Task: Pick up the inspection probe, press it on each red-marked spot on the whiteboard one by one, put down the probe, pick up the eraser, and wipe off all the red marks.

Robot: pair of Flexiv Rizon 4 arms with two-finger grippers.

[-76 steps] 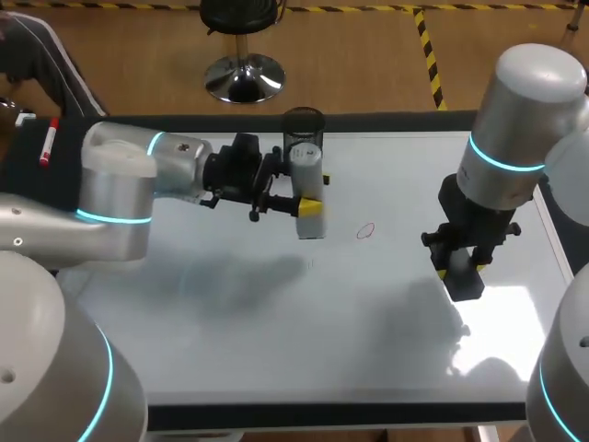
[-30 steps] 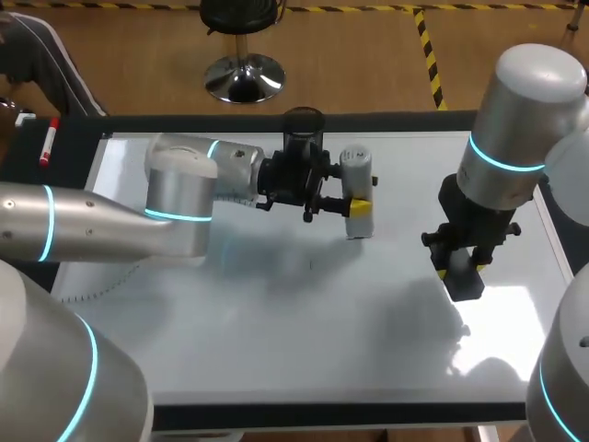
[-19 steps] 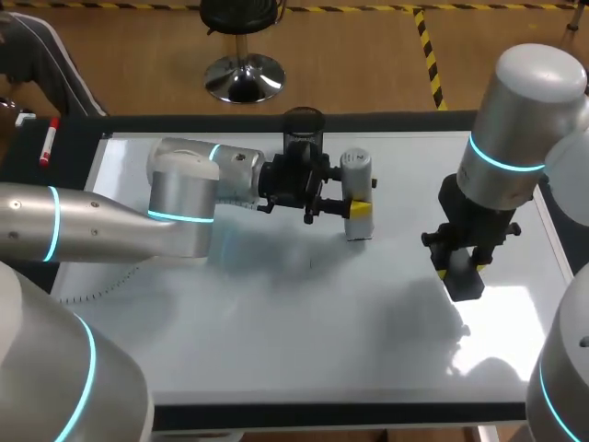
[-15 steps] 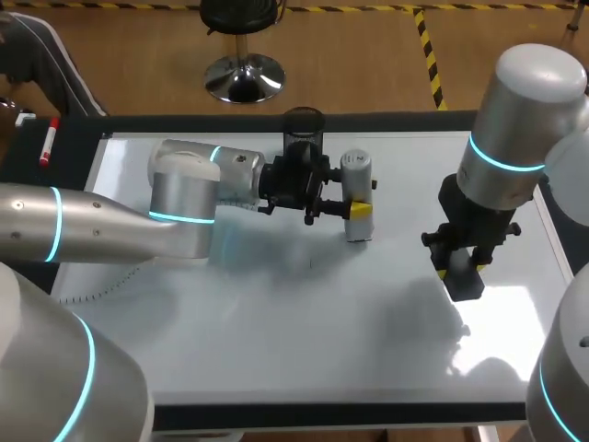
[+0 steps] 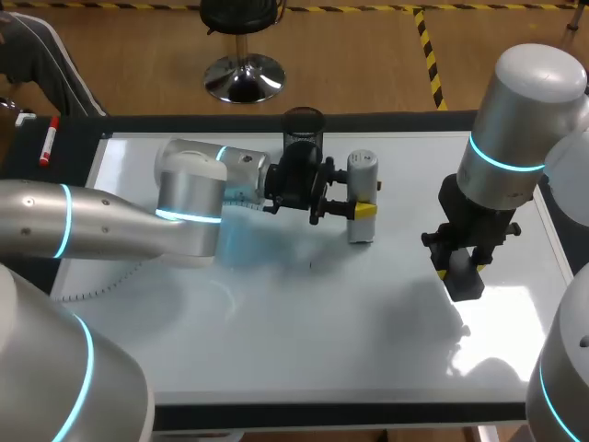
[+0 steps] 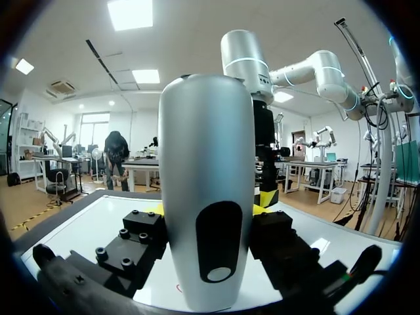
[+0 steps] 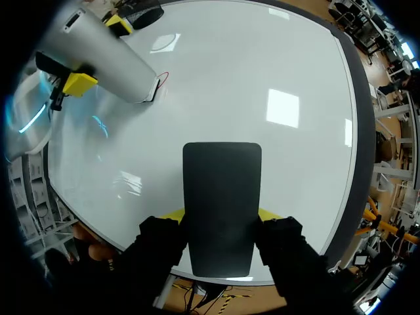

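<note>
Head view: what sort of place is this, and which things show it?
Likely a robotics test lab: a whiteboard lies flat as a worktop, the left gripper holds a probe, the right gripper holds an eraser.

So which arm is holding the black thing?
The right pincer holds the black eraser; the left pincer grips the silver probe instead.
</note>
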